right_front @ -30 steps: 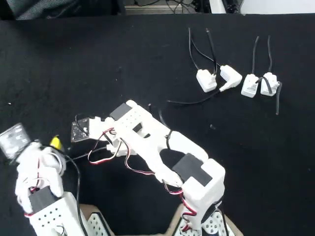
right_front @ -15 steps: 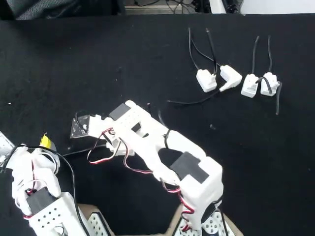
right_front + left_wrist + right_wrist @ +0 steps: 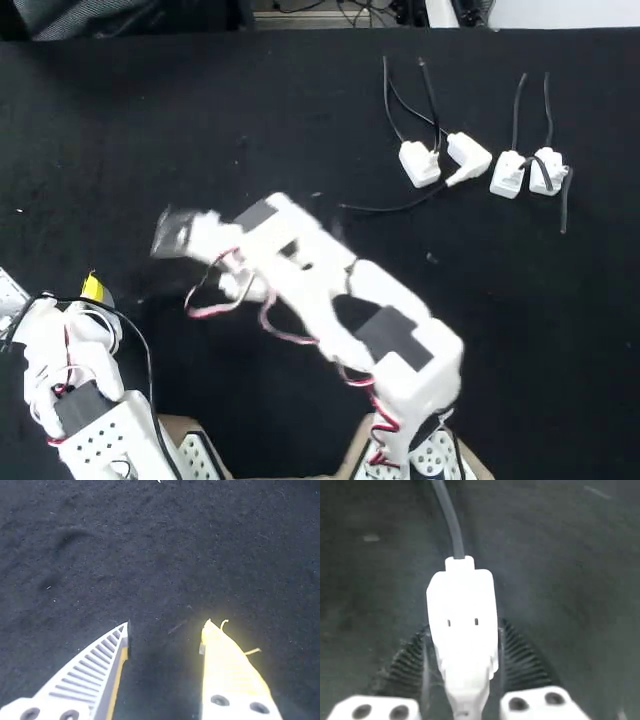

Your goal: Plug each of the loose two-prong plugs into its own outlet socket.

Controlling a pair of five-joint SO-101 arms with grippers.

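The outlet socket (image 3: 462, 605), if the two small slots on its white body were read rightly, sat clamped between the fingers of the right end effector (image 3: 463, 635), out over the middle-left of the black desk (image 3: 300, 90). The grip across its narrow sides probably served to carry the socket away with its plug already in its near end. Its long axis ran in line with the fingers. The cord (image 3: 451, 525) left the end away from the wrist, and the slots faced the wrist camera. The left end effector (image 3: 166, 625) hung with fingers parted over bare desk, holding nothing. The nearest white connector (image 3: 420, 164) beyond this pair lay well apart.
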